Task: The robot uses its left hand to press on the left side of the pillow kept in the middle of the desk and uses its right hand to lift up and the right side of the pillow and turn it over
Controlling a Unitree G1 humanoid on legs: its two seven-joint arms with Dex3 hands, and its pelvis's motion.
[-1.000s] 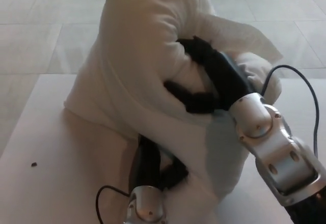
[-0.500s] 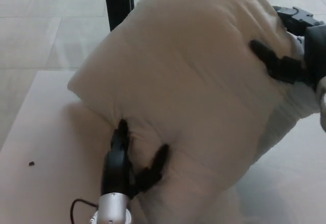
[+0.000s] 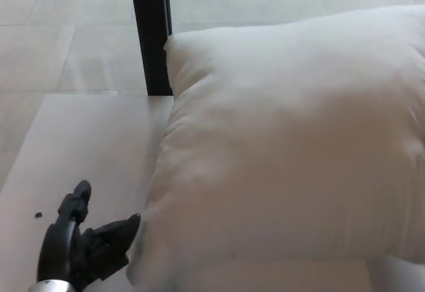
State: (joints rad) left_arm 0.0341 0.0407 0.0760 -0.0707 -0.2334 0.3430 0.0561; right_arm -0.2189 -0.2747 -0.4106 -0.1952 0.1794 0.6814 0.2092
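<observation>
The white pillow lies flat on the pale desk and fills the right and middle of the head view, running off the right edge. My left hand is at the bottom left, just beside the pillow's near left corner. Its black fingers are spread and hold nothing, with one fingertip close to or touching the pillow's edge. My right hand does not show.
A black vertical post stands behind the desk at the pillow's far left corner. A small dark speck lies on the desk near the left edge. Tiled floor lies beyond the desk.
The pillow has dropped from upright to flat on the desk. My right hand still holds the pillow's right side but has left the view. My left hand has come off the pillow and moved left.
</observation>
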